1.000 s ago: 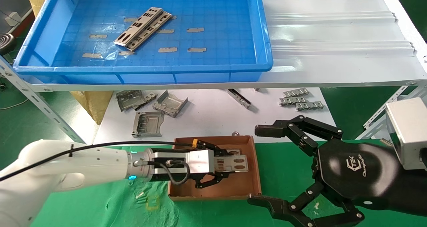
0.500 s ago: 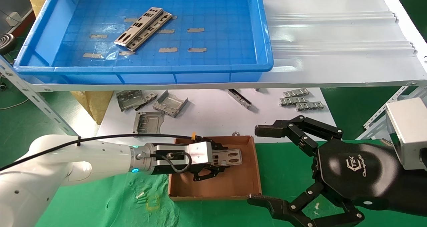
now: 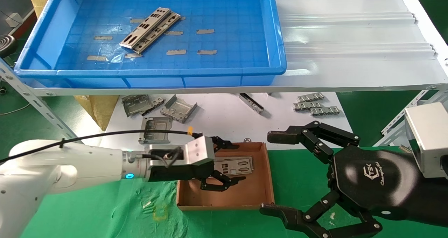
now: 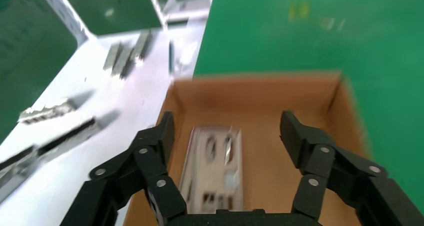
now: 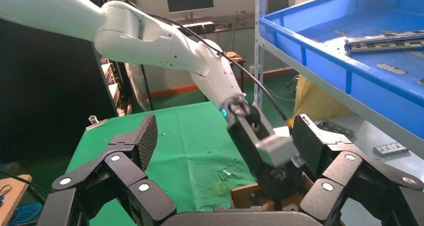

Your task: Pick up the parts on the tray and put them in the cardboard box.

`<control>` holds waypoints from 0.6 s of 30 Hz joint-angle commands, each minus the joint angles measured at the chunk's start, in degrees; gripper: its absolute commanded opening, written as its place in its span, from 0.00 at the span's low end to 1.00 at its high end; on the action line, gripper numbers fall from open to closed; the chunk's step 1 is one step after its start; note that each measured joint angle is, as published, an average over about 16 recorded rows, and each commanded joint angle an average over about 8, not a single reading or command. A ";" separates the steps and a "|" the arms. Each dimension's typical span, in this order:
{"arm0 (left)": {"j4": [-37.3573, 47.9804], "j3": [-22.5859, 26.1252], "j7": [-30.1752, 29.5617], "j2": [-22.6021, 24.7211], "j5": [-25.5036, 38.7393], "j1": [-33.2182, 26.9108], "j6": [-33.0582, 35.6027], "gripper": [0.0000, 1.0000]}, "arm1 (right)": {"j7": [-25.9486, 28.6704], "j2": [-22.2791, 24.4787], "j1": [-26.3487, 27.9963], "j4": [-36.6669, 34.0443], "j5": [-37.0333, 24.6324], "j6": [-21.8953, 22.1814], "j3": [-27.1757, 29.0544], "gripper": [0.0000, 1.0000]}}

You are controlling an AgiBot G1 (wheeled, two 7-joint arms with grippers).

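We are seeing an evenly lit, bright scene in the head view, with light falling from above: the tray (image 3: 276, 38) is casting a soft shadow onto the white counter (image 3: 224, 122) beneath it, just beyond the left gripper (image 3: 224, 164). The white ribbed panel (image 3: 350, 28) is glaring pale, almost washing out. In the left wrist view, everything ahead of the left gripper is smearing with blur; the part (image 4: 215, 166) between its spread fingers and the cardboard box (image 4: 345, 106) rim are looking soft. The right wrist view is showing a dim, dark background behind the right gripper (image 5: 225, 146).
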 commanded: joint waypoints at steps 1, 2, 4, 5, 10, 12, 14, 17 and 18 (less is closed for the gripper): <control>1.08 -0.61 -1.07 -0.46 -1.20 -0.23 3.05 1.00 | 0.00 0.00 0.00 0.00 0.00 0.00 0.00 1.00; 1.50 -0.93 -1.45 -0.74 -1.76 -0.17 4.48 1.00 | 0.00 0.00 0.00 0.00 0.00 0.00 0.00 1.00; 2.20 -1.49 -2.04 -1.22 -2.70 -0.07 6.88 1.00 | 0.00 0.00 0.00 0.00 0.00 0.00 0.00 1.00; 2.55 -1.81 -2.25 -1.47 -3.22 0.03 8.10 1.00 | 0.00 0.00 0.00 0.00 0.00 0.00 0.00 1.00; 3.65 -2.82 -2.73 -2.15 -4.84 0.41 11.45 1.00 | 0.00 0.01 -0.01 -0.01 0.02 0.01 0.00 1.00; 3.83 -2.99 -2.81 -2.25 -5.14 0.51 11.92 1.00 | 0.00 0.01 -0.01 -0.02 0.02 0.01 0.00 1.00; 3.67 -2.88 -2.75 -2.19 -4.97 0.50 11.52 1.00 | 0.00 0.01 -0.01 -0.01 0.02 0.01 0.00 1.00; 3.25 -2.76 -2.79 -2.22 -4.78 0.57 10.97 1.00 | 0.00 0.01 -0.01 -0.01 0.02 0.01 0.00 1.00; 3.04 -2.76 -2.87 -2.28 -4.75 0.61 10.84 1.00 | 0.00 0.01 -0.01 -0.01 0.02 0.01 0.00 1.00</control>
